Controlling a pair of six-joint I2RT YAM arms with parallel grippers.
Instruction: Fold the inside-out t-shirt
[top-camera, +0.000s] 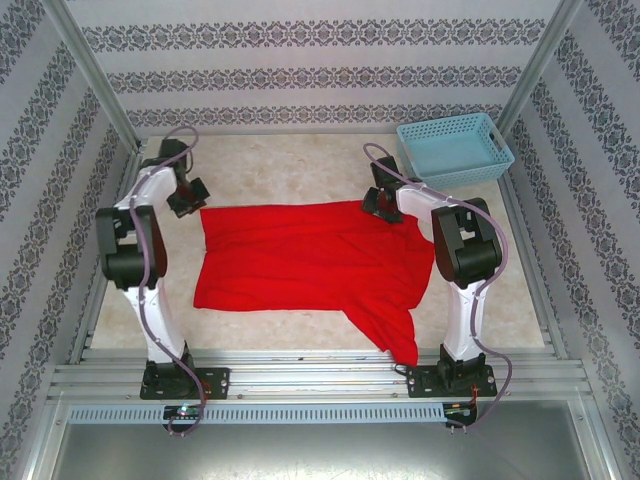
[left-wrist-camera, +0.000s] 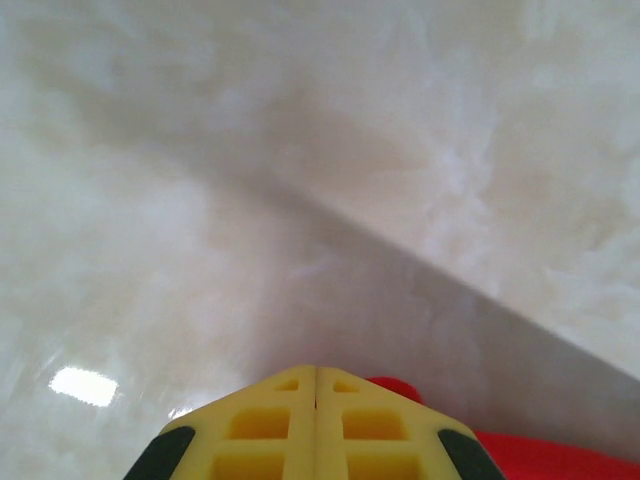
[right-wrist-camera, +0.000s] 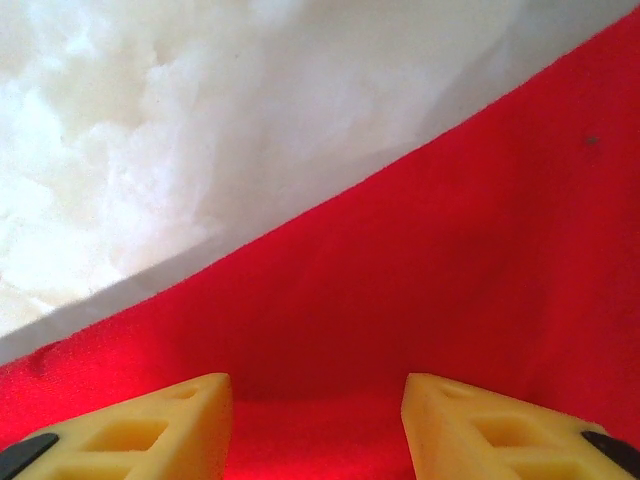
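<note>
our left end effector (left-wrist-camera: 316, 384) is squeezed shut, its two yellow fingers pressed flat together. a bit of red peeks out just beside the tips, on their right. we cannot tell if any cloth is caught between them. from above, this left end effector (top-camera: 189, 196) sits right at the far left corner of the inside-out t-shirt (top-camera: 310, 255).

our right end effector (right-wrist-camera: 316, 400) is let go, its fingers standing apart with red cloth (right-wrist-camera: 450, 250) right under them and in the gap. from above it (top-camera: 381, 204) is low on the far edge of the shirt, toward the right side. so the right arm is the one more over the shirt.

the shirt lies spread on the bench (top-camera: 280, 165), with its long way going left to right. one part trails toward the near right, by the right arm's foot. all the cloth lies on the near side of both end effectors, so we think the fold must come toward us.

the light blue basket (top-camera: 470, 176) sits in the far right corner, apart from the shirt. we see nothing in it.
</note>
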